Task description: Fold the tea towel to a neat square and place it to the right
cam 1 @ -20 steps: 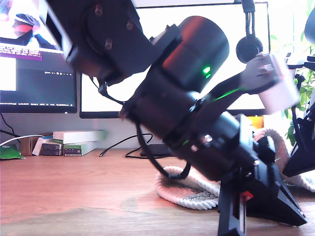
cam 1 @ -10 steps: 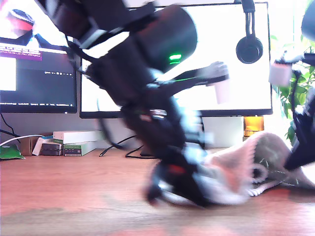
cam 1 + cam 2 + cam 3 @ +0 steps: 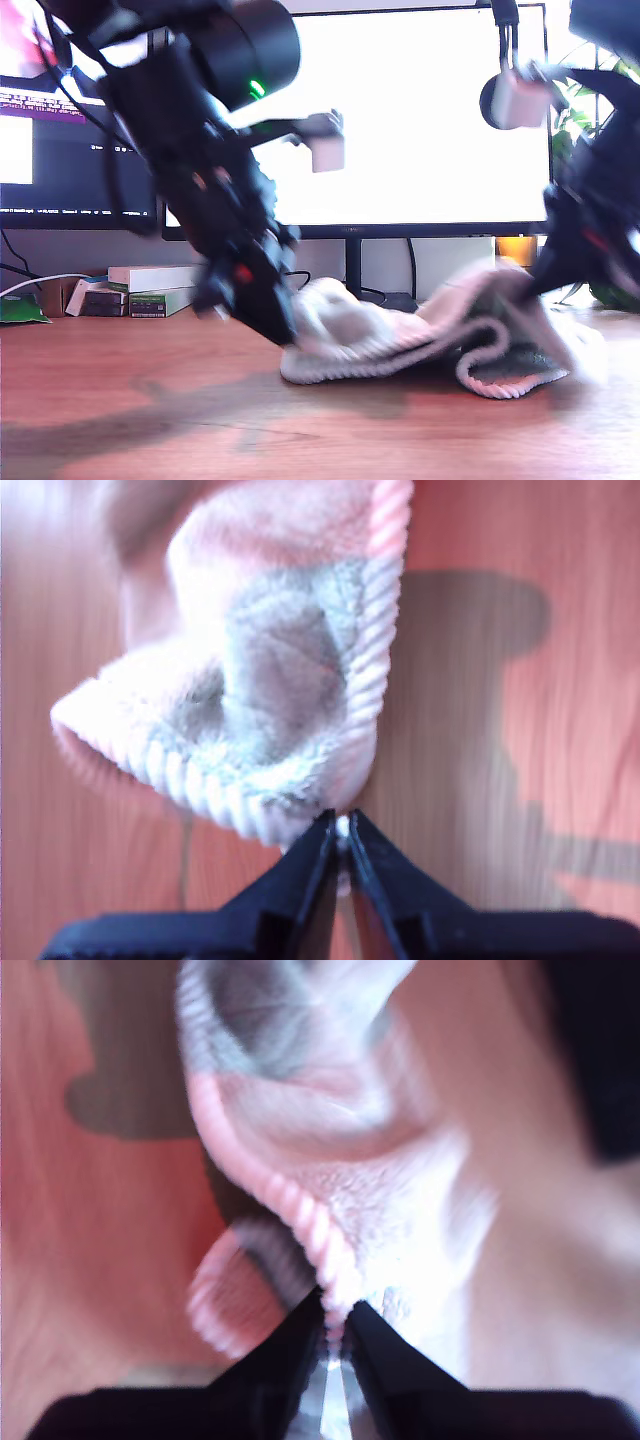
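Clutter lines the back of the wooden desk (image 3: 120, 400): two monitors (image 3: 440, 110), a stack of small boxes (image 3: 150, 288) at the exterior view's left, headphones (image 3: 505, 95) hung over the brighter screen, and a leafy plant (image 3: 600, 150) at that view's right. Two black arms lean in front of the screens and hide parts of them. One tea towel (image 3: 420, 335) lies bunched on the desk between the arms, its corded hem looping. My first gripper (image 3: 343, 832) has its jaws pinched together on a corner of the hem, the cloth hanging beyond the tips. My second gripper (image 3: 337, 1318) is likewise clamped on the hem, though that view is blurred. The wrist views do not show which arm is which.
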`<state>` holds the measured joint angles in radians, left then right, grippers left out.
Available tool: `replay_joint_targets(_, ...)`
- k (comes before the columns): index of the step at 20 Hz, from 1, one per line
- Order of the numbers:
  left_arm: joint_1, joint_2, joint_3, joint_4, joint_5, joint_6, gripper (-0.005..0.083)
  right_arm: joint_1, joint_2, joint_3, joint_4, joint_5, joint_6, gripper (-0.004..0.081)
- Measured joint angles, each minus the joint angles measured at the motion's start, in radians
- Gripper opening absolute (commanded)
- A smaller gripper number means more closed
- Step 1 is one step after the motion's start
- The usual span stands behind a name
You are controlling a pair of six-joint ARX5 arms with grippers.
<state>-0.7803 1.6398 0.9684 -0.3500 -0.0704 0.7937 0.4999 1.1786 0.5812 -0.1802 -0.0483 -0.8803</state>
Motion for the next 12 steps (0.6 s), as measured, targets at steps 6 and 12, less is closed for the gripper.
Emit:
replay_joint_targets(6,0.092,-0.024,0.000,-0.103,-0.044,-0.036,-0.0024,0.017,0.101,0.016,-0.013,0.003,-0.080,-0.0013)
replay_joint_targets(12,0.184,-0.142,0.000,-0.106,-0.061,-0.051,-0.0024,0.032,0.217,0.187,-0.015,0.027,-0.115,-0.0013)
